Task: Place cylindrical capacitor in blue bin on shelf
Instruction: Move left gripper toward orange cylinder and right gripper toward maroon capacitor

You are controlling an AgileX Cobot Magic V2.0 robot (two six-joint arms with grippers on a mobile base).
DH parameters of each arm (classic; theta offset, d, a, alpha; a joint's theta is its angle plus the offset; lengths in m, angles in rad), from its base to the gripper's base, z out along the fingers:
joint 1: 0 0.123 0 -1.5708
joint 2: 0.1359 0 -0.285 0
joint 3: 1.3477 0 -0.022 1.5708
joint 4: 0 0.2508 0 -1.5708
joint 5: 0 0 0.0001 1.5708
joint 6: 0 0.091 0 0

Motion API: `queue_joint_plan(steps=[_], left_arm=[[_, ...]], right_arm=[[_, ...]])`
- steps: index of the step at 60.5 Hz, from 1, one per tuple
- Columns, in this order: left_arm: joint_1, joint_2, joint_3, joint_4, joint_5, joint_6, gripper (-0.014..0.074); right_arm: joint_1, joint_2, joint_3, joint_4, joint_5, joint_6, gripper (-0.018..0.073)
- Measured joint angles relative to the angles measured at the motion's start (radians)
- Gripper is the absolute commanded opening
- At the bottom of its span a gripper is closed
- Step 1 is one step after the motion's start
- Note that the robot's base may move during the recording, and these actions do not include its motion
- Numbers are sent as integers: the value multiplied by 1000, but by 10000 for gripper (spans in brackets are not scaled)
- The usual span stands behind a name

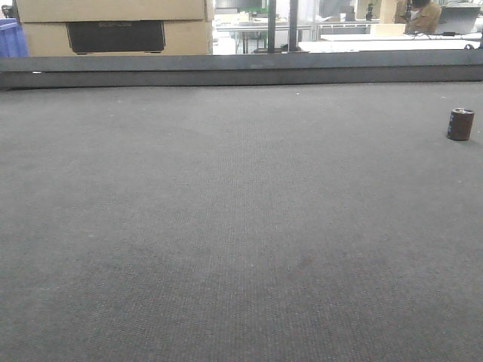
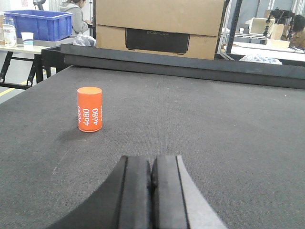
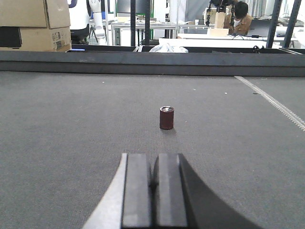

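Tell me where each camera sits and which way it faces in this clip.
Front view: low over the dark mat, facing across it to the capacitor at far right; no robot parts show.
Left wrist: behind the shut left gripper, facing an orange cylinder ahead-left.
Right wrist: behind the shut right gripper, facing the capacitor straight ahead.
Shared: front and right wrist both show the capacitor.

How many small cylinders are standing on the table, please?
2. The capacitor stands upright ahead of the right gripper; the orange cylinder stands ahead and left of the left gripper. Others may sit outside the views.
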Motion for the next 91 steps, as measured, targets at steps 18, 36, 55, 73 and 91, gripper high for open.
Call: queue_joint_plan(steps=[18, 36, 55, 73, 91], left_arm=[[0, 0, 0, 34, 0, 0, -111], [0, 0, 0, 38, -33, 0, -111], [0, 0, 0, 38, -161, 0, -111], [0, 11, -153, 38, -88, 0, -111], [0, 218, -533, 47, 208, 0, 150]], right_arm=[[0, 0, 0, 0, 0, 0, -82], [0, 0, 0, 0, 0, 0, -82], [0, 0, 0, 0, -102, 0, -82], [0, -1, -94, 0, -103, 0, -62], [0, 108, -441, 0, 52, 0, 416]])
